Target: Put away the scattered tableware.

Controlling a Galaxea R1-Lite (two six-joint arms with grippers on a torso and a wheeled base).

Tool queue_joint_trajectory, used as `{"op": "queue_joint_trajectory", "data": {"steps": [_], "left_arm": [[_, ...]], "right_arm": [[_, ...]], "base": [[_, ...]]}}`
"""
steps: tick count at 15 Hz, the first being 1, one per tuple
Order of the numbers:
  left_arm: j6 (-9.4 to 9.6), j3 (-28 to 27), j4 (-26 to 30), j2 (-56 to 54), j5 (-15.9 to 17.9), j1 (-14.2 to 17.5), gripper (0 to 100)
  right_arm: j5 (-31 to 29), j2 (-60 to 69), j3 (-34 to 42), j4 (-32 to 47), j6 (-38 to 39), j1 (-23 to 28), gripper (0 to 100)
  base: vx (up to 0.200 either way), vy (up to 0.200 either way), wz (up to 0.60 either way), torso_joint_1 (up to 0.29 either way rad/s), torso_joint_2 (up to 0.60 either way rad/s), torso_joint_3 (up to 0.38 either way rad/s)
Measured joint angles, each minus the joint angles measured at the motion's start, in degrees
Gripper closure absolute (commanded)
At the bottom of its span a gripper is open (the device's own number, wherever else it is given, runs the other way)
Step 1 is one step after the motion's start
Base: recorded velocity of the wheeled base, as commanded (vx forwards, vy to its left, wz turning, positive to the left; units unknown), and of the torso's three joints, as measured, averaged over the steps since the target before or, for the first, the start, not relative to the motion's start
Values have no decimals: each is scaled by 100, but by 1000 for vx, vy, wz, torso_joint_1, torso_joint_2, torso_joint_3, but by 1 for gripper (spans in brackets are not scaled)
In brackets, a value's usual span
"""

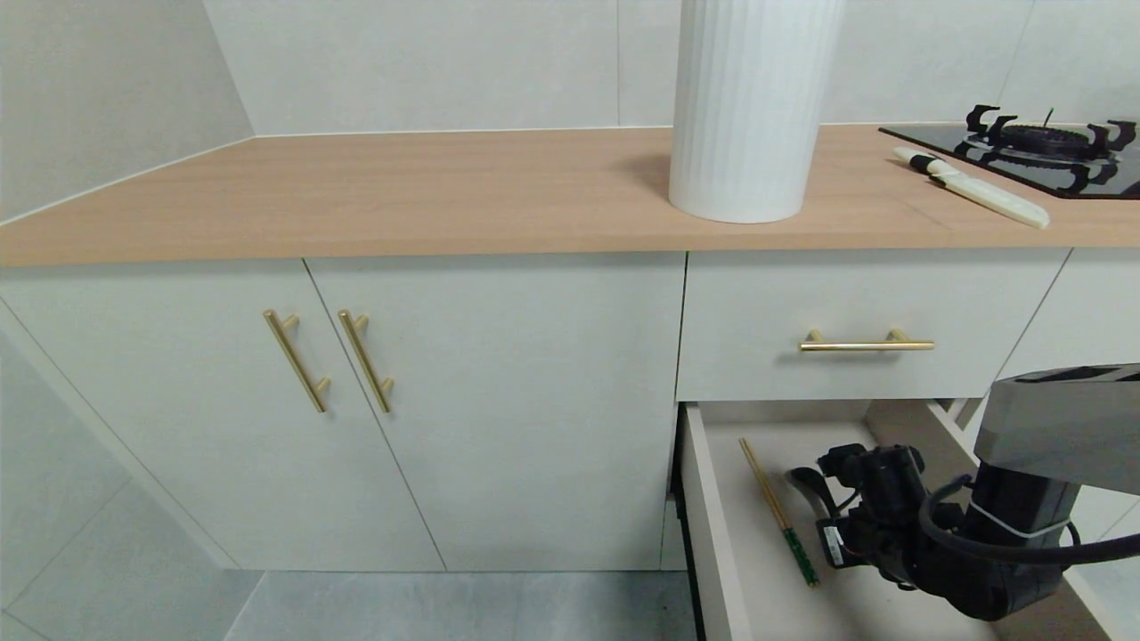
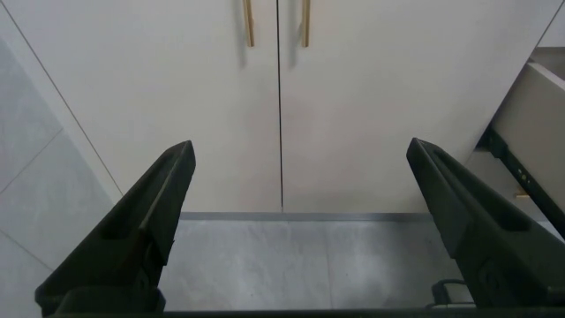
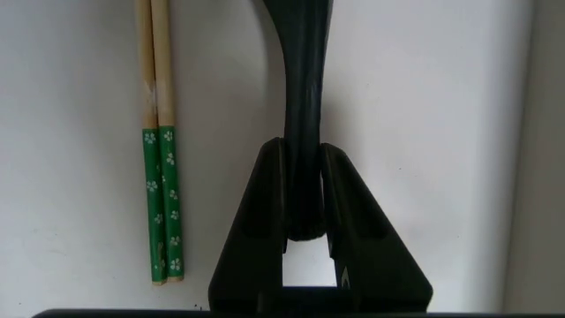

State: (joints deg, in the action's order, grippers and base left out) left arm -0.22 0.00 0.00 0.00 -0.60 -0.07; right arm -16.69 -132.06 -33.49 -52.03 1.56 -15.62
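Inside the open drawer point(image 1: 704, 499), the right claw point(image 3: 305, 190) pinches a spoon point(image 3: 305, 71) by its handle at 3 o'clock of the chopsticks point(image 3: 157, 132), apparently to lay it alongside, while the left claw point(image 2: 300, 152) hangs spread.

Bright even light; soft shadow left of vase point(image 1: 753, 107).

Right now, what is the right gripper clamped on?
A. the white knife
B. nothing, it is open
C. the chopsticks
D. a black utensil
D: the right gripper is closed on the black utensil over the open drawer, while the chopsticks lie loose beside it in the drawer and the knife rests on the counter.
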Motion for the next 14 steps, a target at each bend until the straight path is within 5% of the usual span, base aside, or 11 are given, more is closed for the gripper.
{"op": "queue_joint_trajectory", "data": {"steps": [4, 5, 14], "left_arm": [[1, 0, 0, 0, 0, -2, 0], [1, 0, 0, 0, 2, -2, 0], [0, 0, 0, 0, 0, 0, 0]], "right_arm": [[-9, 20, 26, 17, -4, 0, 100], [-11, 34, 30, 24, -12, -1, 0], [-2, 347, 129, 134, -15, -1, 0]], "base": [[0, 0, 0, 0, 0, 0], [0, 0, 0, 0, 0, 0], [0, 0, 0, 0, 0, 0]]}}
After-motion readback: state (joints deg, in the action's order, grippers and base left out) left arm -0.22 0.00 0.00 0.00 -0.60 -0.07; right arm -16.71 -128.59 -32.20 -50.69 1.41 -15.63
